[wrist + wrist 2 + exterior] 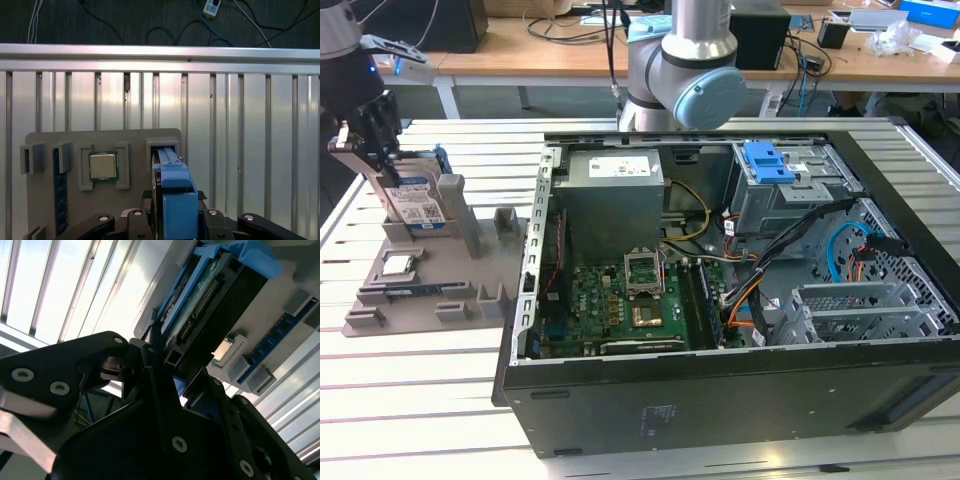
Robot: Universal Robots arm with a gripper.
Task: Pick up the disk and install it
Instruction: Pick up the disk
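Note:
The disk (418,205), a silver drive with a white-and-blue label in a blue caddy, stands on edge in a slot of the grey fixture (425,300) at the exterior view's left. My gripper (382,168) reaches down onto its upper end. In the first wrist view the blue caddy of the disk (175,185) sits tight between the black fingers of the gripper (175,222). The second wrist view shows the disk (210,300) edge-on, with the gripper (165,360) closed against it. The disk's lower end is still in the slot.
The fixture also holds a square CPU chip (398,264) (103,165) and a blue memory stick (410,291). An open computer case (720,390) lies to the exterior view's right, with a drive cage under a blue bracket (767,160). The arm's base (680,70) stands behind the case.

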